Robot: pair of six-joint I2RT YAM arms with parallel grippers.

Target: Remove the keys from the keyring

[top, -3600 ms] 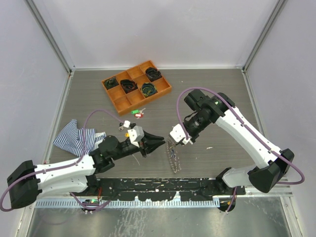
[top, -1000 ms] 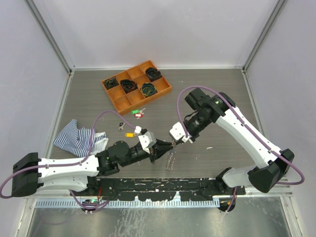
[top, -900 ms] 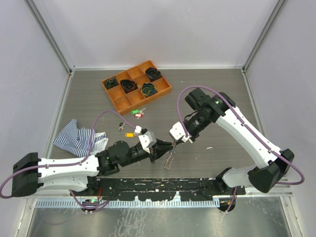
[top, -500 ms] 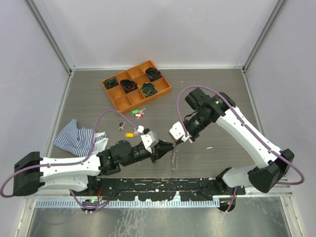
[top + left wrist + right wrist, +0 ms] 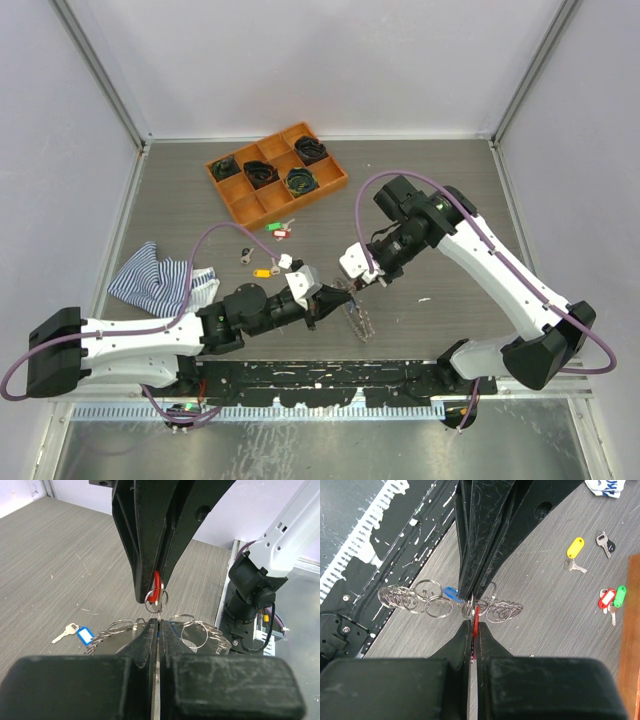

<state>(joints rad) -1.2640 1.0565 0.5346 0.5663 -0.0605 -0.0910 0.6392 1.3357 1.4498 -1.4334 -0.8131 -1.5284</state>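
Note:
The keyring (image 5: pixel 358 320) is a chain of silvery wire rings hanging between both grippers well above the table. My left gripper (image 5: pixel 338 294) is shut on its thin metal wire (image 5: pixel 158 621). My right gripper (image 5: pixel 362 281) is shut on a red-tagged key (image 5: pixel 476 616), seen from the other side in the left wrist view (image 5: pixel 157 584), which hangs on a small ring (image 5: pixel 156 599). A blue tag (image 5: pixel 451 594) sits among the rings (image 5: pixel 437 605). The two grippers' fingertips almost touch.
Loose keys lie on the table: yellow tag (image 5: pixel 575 547), red and green tags (image 5: pixel 610 597), a dark-headed key (image 5: pixel 606 542). An orange tray (image 5: pixel 330 185) holds black coils at the back. A striped cloth (image 5: pixel 150 275) lies left.
My left gripper has reached right and closed on the keyring below the right gripper. In the last second the hanging rings swung slightly right and the right gripper shifted a little left.

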